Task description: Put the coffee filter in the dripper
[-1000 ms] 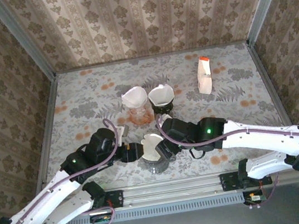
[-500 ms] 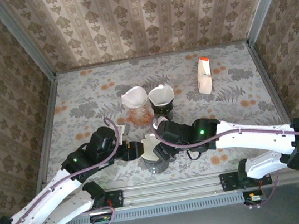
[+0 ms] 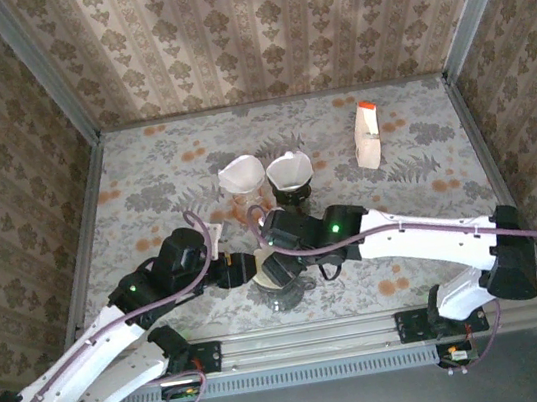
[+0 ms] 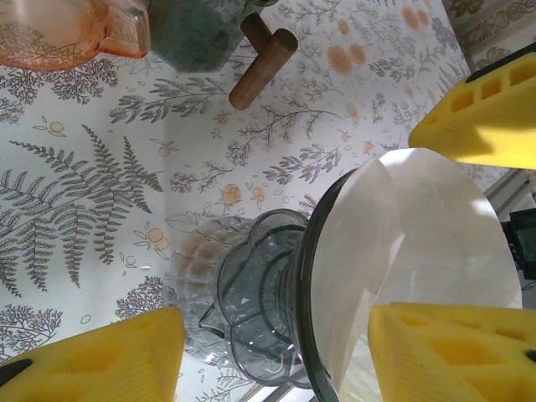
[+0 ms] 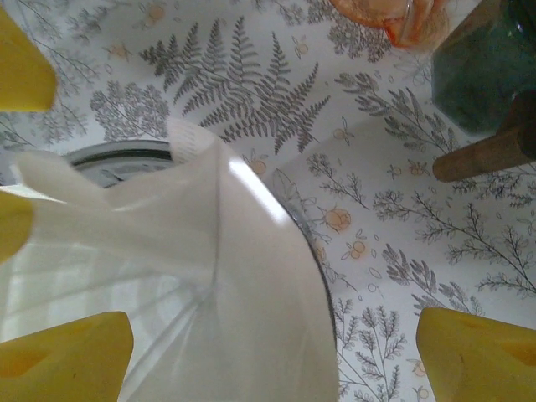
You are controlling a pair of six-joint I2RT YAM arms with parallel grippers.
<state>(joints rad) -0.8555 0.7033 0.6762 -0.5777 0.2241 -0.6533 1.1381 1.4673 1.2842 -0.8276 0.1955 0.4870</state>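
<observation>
The clear grey dripper (image 3: 285,295) stands near the table's front edge, with the white coffee filter (image 3: 267,270) sitting in its mouth. In the left wrist view the dripper (image 4: 251,301) is seen side-on and the filter (image 4: 419,243) fills its rim. My left gripper (image 4: 272,356) is part open, its yellow fingers apart on either side of the dripper's rim. My right gripper (image 5: 276,360) hangs open above, fingers (image 5: 67,356) wide on either side of the filter (image 5: 209,276). From above, the right gripper (image 3: 279,255) covers part of it.
A pink dripper (image 3: 246,204) and a dark dripper (image 3: 292,192), each with a filter, stand just behind. The dark one's wooden handle (image 4: 261,59) points toward me. A white carton (image 3: 367,136) lies at the back right. The front rail (image 3: 309,336) is close below.
My right arm has swung left over the dripper and its jaws have widened around the filter. My left jaws have narrowed at the dripper.
</observation>
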